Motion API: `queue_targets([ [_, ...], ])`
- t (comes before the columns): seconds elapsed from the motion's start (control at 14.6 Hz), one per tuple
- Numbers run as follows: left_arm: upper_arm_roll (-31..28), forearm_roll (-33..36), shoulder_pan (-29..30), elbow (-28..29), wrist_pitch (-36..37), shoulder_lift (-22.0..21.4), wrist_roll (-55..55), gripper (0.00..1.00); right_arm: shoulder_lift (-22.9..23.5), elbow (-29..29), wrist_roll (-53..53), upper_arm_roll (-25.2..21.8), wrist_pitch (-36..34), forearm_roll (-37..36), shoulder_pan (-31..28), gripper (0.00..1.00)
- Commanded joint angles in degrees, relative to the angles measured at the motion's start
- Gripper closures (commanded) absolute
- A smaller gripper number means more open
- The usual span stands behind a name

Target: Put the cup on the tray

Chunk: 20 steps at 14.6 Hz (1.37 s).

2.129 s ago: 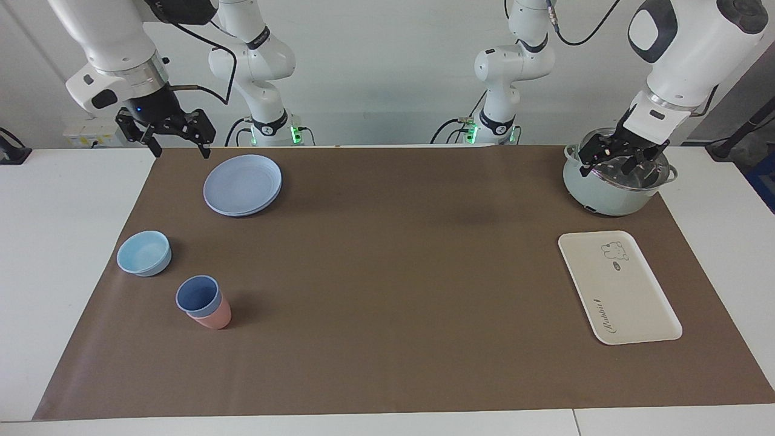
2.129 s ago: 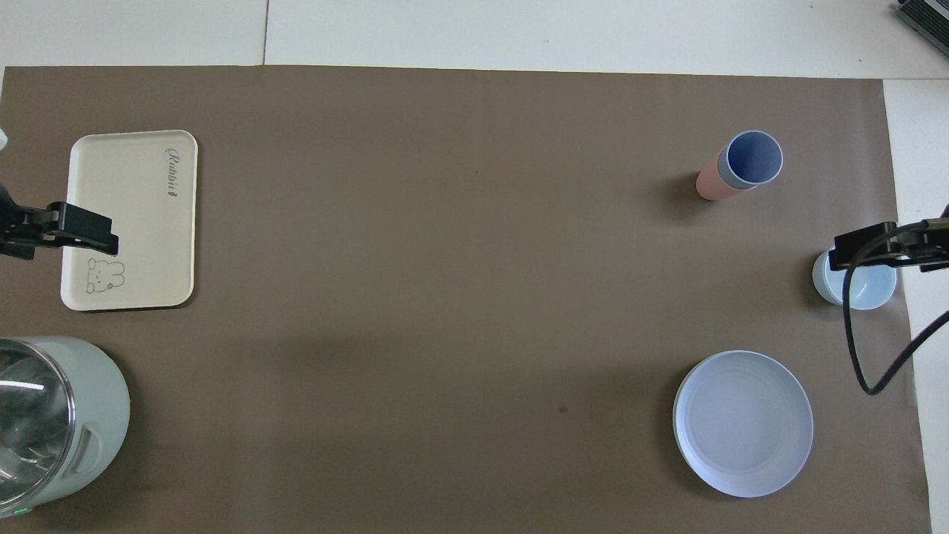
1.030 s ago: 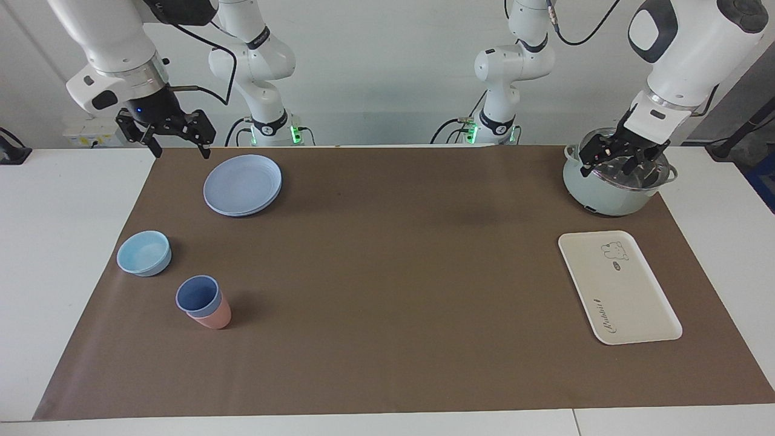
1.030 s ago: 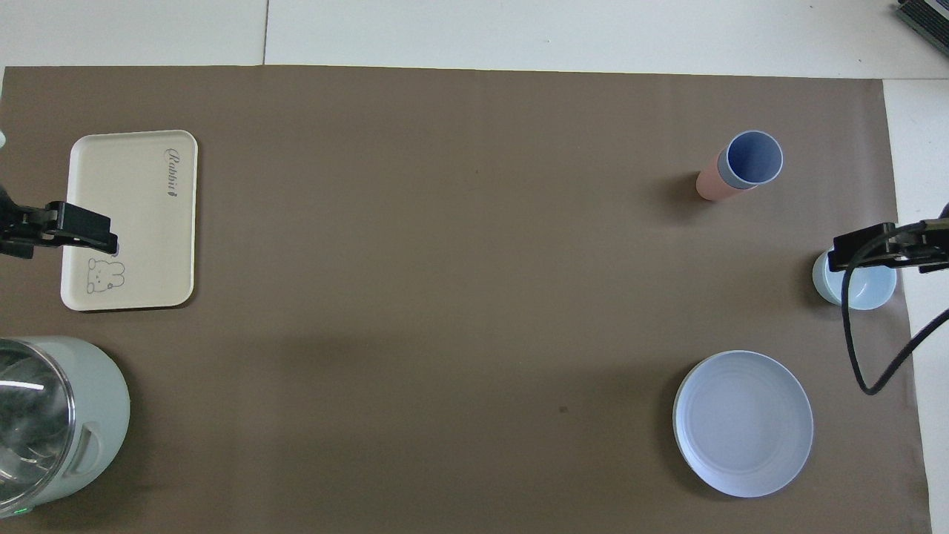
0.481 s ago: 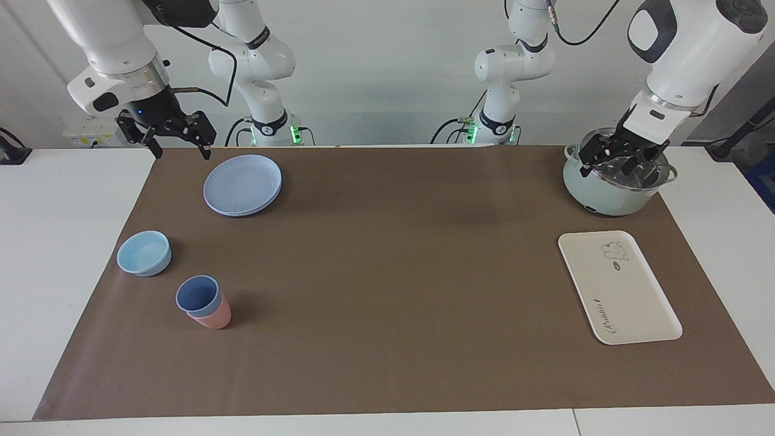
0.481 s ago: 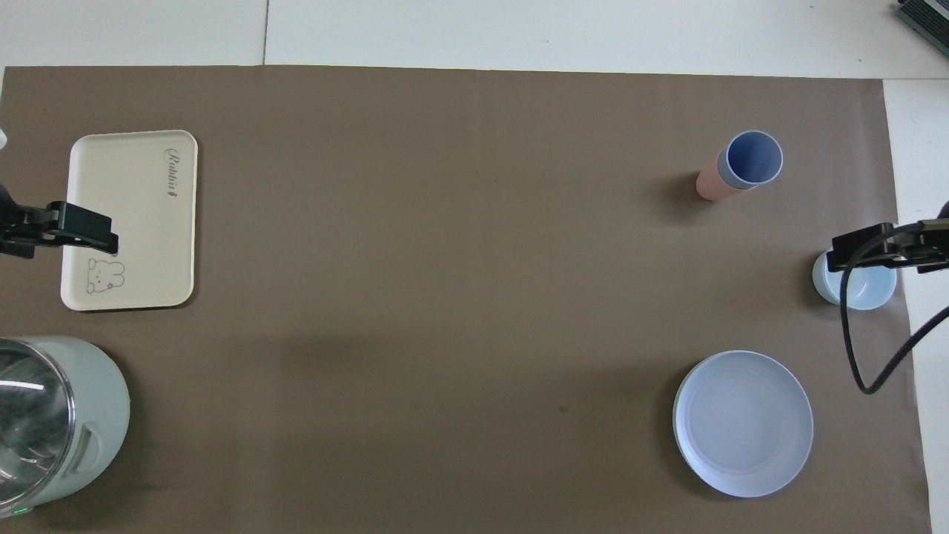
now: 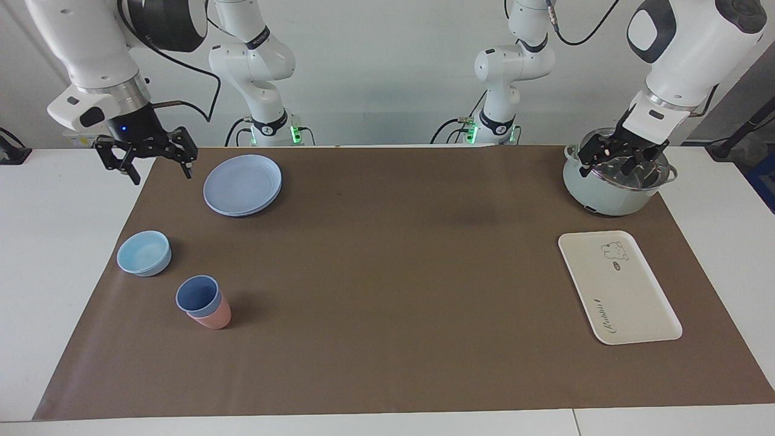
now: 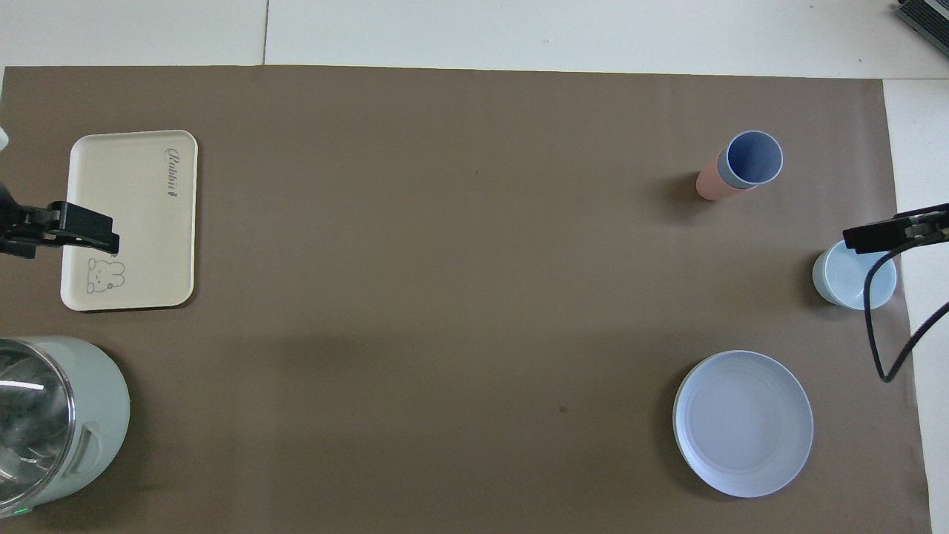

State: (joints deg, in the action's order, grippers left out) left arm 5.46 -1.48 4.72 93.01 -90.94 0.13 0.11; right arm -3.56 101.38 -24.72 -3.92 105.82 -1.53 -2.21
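Tray script: on my tray (image 8: 133, 222), near the table corner at my left arm's end, I read a cursive word, seemingly "Rabbit" (image 8: 172, 172).
Tray drawing: the small mark under the bear (image 7: 613, 249) is too small for me to read.
Other things: I read no text.

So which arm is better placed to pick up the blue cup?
Right: its open claw is up at the blue cup's end of the table. The left claw hangs over the tray, beside the pot.
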Motion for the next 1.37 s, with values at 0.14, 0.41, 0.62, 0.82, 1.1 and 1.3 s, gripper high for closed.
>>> queue_targets([
  [0.14, -0.53, -0.71, -0.59, 2.0, -1.52, -1.8, 0.07, 0.0, 1.88, 6.9, -30.04, 0.22, 15.44, 4.22, -4.28, 0.0],
  [0.41, -0.45, -0.71, -0.67, 2.09, -3.01, -1.71, -0.11, 0.0, 11.1, 6.82, -64.93, 0.22, 23.02, 23.96, -10.26, 0.0],
  [0.62, -0.53, -0.71, -2.25, 1.65, -2.84, -1.62, -0.02, 0.0, 15.77, 6.29, -75.02, 0.31, 22.42, 37.27, -12.2, 0.0],
  [0.82, -0.53, -0.71, -3.22, 1.65, -2.05, -1.8, 0.24, 0.0, 19.55, 6.11, -78.19, 0.49, 18.21, 51.94, -13.96, 0.0],
  [1.1, -0.45, -0.71, -4.36, 1.56, -2.57, -1.71, 0.24, 0.0, 28.34, 1.19, -86.97, 0.93, 11.79, 63.98, -16.33, 0.0],
  [1.3, -0.53, -0.71, -4.36, 1.65, -2.4, -1.8, 0.33, 0.0, 29.84, 0.75, -87.42, 1.54, 11.61, 67.78, -15.99, 0.0],
])
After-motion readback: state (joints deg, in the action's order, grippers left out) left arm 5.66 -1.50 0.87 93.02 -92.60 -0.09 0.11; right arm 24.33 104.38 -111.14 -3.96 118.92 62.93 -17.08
